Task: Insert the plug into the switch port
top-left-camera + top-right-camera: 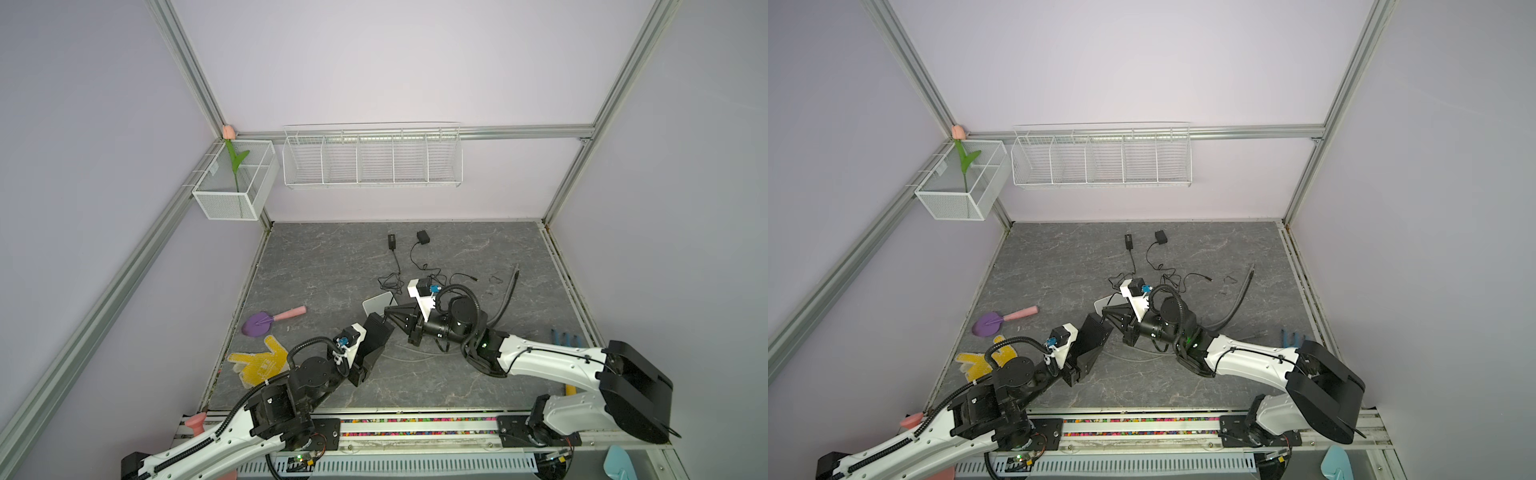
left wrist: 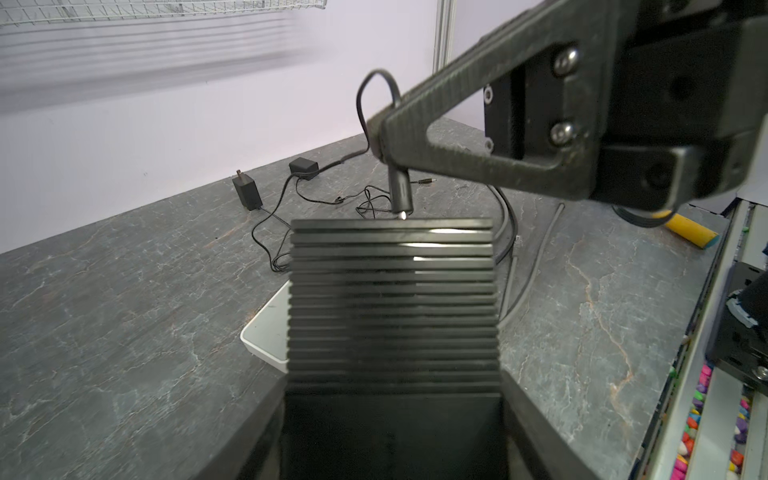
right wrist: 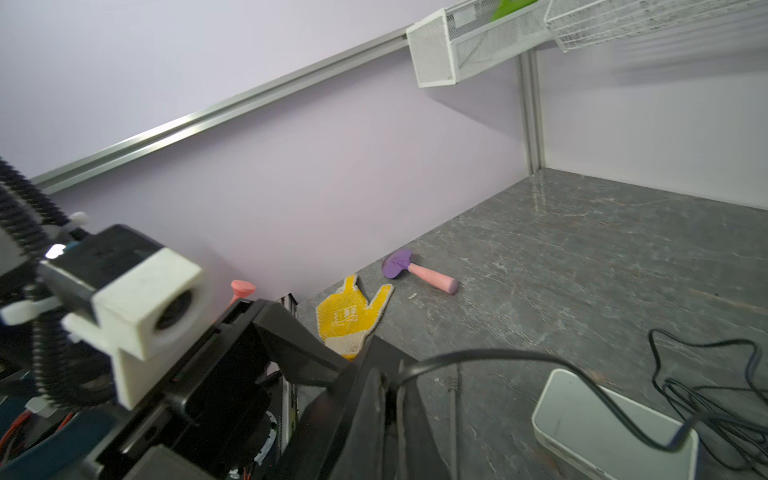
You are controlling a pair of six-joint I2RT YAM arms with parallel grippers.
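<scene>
Cable plug (image 2: 400,193) is pinched in the clenched right tool (image 2: 384,153), barrel pointing down, tip at the far top edge of the black ribbed switch (image 2: 392,299); seating not discernible. Left tool (image 2: 392,388) grasps the switch, held above the tabletop (image 2: 124,311) over a white box (image 2: 268,332).

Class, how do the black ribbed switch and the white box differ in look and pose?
The black ribbed switch is finned; the white box is smooth. The left gripper holds the switch off the table; the white box lies flat on it. The plug, in the right gripper, points at the switch's edge, not the white box. Both are rectangular boxes.
</scene>
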